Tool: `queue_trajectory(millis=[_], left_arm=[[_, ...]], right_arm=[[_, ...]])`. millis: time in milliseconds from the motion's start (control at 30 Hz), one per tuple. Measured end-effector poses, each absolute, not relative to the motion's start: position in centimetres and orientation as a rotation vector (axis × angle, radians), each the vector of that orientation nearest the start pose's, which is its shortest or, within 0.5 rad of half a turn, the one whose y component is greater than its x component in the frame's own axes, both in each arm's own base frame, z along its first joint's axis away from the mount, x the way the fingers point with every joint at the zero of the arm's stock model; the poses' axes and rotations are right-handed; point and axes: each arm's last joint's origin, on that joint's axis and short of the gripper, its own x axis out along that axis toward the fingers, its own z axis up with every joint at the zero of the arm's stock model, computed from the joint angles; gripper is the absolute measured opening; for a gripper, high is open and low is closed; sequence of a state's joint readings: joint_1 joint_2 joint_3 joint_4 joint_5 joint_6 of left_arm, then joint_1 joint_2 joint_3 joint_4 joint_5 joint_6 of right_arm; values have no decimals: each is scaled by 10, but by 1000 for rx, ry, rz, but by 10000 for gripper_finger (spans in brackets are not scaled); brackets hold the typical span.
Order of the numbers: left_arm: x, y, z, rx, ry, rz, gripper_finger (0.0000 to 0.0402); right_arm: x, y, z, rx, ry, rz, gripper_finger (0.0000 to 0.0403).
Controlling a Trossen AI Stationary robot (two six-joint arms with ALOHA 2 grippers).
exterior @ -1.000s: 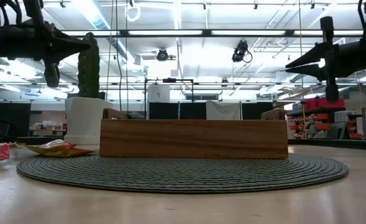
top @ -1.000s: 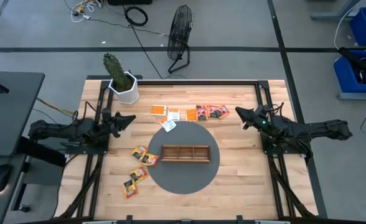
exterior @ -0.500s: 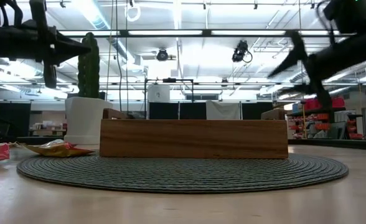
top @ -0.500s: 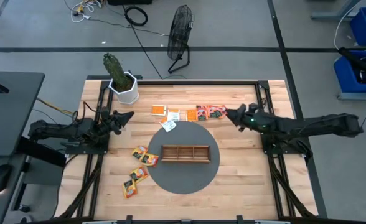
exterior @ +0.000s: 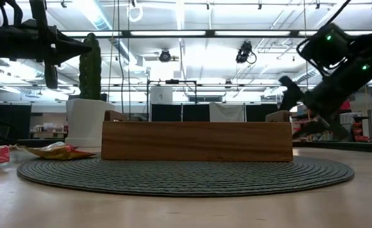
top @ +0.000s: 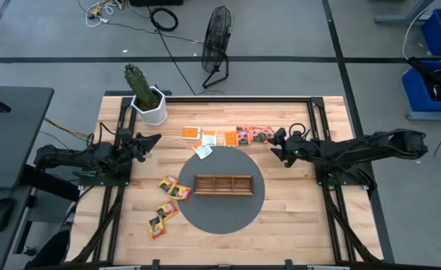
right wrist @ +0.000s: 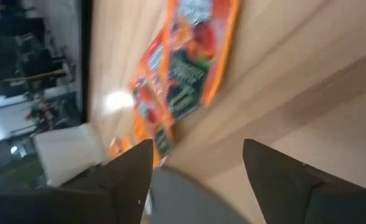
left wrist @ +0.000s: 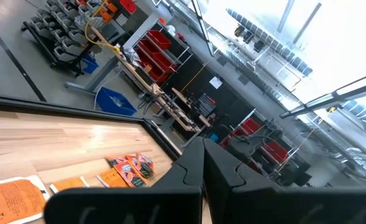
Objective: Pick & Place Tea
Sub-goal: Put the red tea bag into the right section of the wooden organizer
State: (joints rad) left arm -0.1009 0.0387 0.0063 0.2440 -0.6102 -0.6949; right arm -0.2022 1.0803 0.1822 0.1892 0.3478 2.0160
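Observation:
Several tea sachets lie flat on the wooden table. Two orange ones (top: 190, 133), white ones (top: 204, 150) and red-and-green ones (top: 253, 135) form a row at the far middle. Yellow ones (top: 168, 196) lie at the near left. My right gripper (top: 275, 145) is open and tilted down, just right of the red-and-green sachets (right wrist: 192, 68), touching nothing. My left gripper (top: 154, 139) is shut and waits above the table's left side. The long wooden tray (top: 223, 184) rests on a round grey mat (top: 228, 217).
A cactus in a white pot (top: 149, 105) stands at the far left corner. Dark frame rails (top: 316, 120) run along the table's left and right sides. A fan (top: 217, 45) stands on the floor beyond the far edge.
My right gripper has swung from the right side toward the table's middle and down, toward the red-and-green sachets. It has tipped to point downward, and its fingers have opened. The sachets and the tray have not moved.

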Motion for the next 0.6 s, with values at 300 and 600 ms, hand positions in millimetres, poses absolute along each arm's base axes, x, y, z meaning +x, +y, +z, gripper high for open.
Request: queue_trajectory(millis=[300, 600], left_arm=[[94, 7, 185, -752, -370, 419, 3], [94, 7, 185, -752, -370, 419, 3]], right_arm=[[164, -58, 107, 1818, -126, -1135, 232], [182, -73, 102, 1809, -61, -1147, 221]])
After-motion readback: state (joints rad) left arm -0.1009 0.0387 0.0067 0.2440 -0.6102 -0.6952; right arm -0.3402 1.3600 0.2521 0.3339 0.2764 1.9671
